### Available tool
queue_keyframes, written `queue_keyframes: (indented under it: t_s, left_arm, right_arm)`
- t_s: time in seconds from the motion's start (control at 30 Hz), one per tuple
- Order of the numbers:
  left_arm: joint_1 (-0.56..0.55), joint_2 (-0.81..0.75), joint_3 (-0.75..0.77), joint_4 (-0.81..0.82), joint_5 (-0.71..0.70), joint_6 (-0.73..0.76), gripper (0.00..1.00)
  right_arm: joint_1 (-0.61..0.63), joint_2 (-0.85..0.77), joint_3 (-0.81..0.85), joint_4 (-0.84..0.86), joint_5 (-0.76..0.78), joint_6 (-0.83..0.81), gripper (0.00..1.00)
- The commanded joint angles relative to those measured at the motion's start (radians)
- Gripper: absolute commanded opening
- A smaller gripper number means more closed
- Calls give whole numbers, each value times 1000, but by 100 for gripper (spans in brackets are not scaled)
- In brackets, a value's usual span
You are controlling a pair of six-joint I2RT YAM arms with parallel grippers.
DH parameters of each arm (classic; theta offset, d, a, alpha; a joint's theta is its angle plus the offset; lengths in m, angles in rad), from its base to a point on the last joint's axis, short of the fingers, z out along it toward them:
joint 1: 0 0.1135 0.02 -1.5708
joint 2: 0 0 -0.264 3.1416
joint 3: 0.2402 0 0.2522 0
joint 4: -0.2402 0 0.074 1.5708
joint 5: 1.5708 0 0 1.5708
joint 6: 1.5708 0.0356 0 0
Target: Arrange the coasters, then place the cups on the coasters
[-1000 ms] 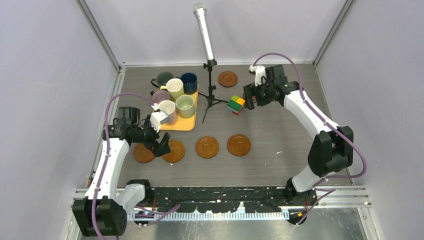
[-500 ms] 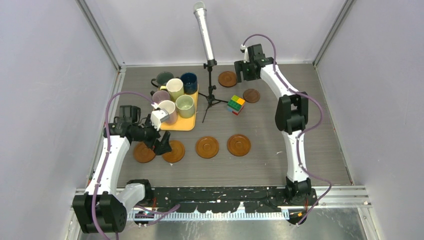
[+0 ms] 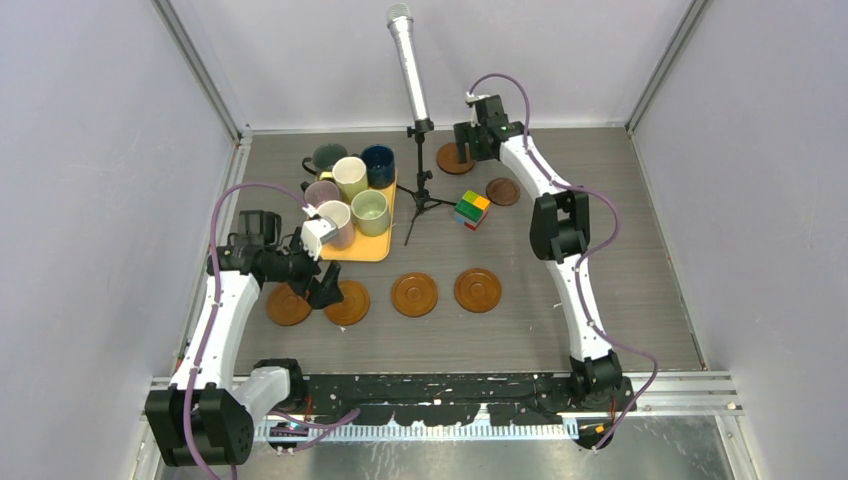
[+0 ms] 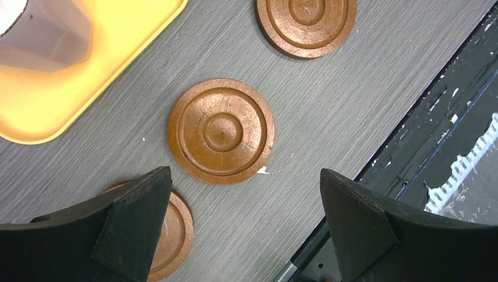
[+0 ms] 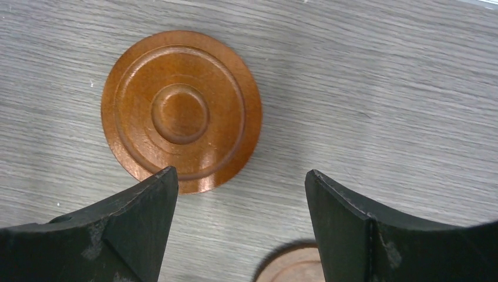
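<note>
Several brown coasters lie in a near row [image 3: 414, 294]. My left gripper [image 3: 322, 295] hangs open over its left end, between two of them. In the left wrist view one coaster [image 4: 221, 131] lies ahead of the left gripper [image 4: 244, 229], and another [image 4: 173, 226] shows under the left finger. My right gripper [image 3: 462, 150] is open above the far coaster [image 3: 448, 160]. The right wrist view has that coaster [image 5: 181, 111] just ahead of the right gripper [image 5: 241, 223]. A smaller, darker coaster [image 3: 503, 191] lies nearby, its edge [image 5: 293, 267] showing between the fingers. Several cups [image 3: 350, 178] stand on the tray.
The orange-yellow tray [image 3: 375, 250] sits at the left, its corner [image 4: 117, 35] in the left wrist view. A microphone [image 3: 408, 70] on a tripod stand [image 3: 425, 200] rises mid-table. A multicoloured cube [image 3: 472, 209] lies beside it. Walls enclose the table on three sides.
My right arm has swung from beside the cube to the far coaster, leaving the small dark coaster uncovered on the table. The left arm has barely moved.
</note>
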Motion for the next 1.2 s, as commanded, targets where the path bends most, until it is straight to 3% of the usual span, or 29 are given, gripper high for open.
queue_keyframes:
  t_s: [0.0,0.3,0.5,0.8,1.17]
  left_arm:
    - [5,-14,7,35,10,-14,100]
    - [5,-23,13,29,1,-4,100]
    - [4,-23,16,28,-4,4,100]
    - [5,-61,13,14,-3,9,100]
    - [4,-106,43,-19,7,19,100]
  right_arm:
    - [28,28,70,90,66,13,84]
    - [41,120,124,110,164,-26,84]
    - [27,122,107,48,182,-60,78]
    - [-86,62,76,-122,71,4,60]
    - [-259,-45,-91,-340,34,-124,54]
